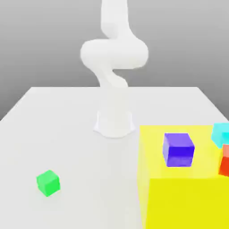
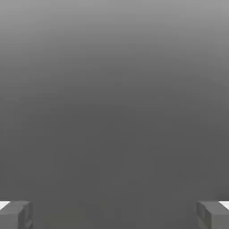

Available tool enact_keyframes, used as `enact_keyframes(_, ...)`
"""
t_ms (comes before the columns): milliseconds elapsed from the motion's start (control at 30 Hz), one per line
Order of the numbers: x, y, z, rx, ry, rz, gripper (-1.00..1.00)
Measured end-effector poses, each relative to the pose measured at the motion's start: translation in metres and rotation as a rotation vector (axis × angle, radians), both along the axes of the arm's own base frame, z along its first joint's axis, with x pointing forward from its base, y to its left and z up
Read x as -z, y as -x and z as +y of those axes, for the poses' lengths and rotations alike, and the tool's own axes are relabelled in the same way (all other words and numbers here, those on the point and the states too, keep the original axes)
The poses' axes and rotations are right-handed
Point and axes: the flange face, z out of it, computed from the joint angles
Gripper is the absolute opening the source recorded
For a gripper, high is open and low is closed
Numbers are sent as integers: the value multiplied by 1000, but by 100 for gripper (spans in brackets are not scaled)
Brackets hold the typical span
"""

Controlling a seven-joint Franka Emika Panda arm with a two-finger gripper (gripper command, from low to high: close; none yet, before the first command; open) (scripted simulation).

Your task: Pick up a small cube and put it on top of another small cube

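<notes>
The small bright green cube (image 1: 48,182) rests on the white table (image 1: 67,134) near the front, at the exterior view's left. A purple cube (image 1: 178,150) stands on the yellow block (image 1: 179,197) at the exterior view's right. Beside it a cyan cube (image 1: 221,133) and a red cube (image 1: 225,160) show at the frame's edge. The white arm (image 1: 114,58) rises from its base at the table's middle and leaves the frame upward. In the hand view my gripper (image 2: 114,214) is open, its two grey fingertips (image 2: 15,214) far apart against a plain grey background, nothing between them.
The large yellow block fills the front right of the exterior view and stands taller than the table surface. The arm's base (image 1: 114,123) stands between the green cube's side and the block.
</notes>
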Motion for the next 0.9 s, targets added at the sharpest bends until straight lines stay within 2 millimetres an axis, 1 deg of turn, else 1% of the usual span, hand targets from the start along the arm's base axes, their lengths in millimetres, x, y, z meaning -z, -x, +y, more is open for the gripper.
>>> enact_keyframes(100, 48, -30, -19, 92, 26, 80, 0)
enact_keyframes(200, 97, -51, -42, 175, 40, 158, 0)
enact_keyframes(300, 148, -66, -69, 250, 42, 235, 0)
enact_keyframes(433, 216, -72, -105, 342, 26, 335, 0)
enact_keyframes(533, 266, -69, -131, 405, 0, 407, 0)
enact_keyframes(667, 331, -54, -160, 479, -55, 495, 0)
enact_keyframes(800, 390, -30, -184, 554, -134, 573, 0)
enact_keyframes(900, 430, -8, -195, 603, -207, 620, 0)
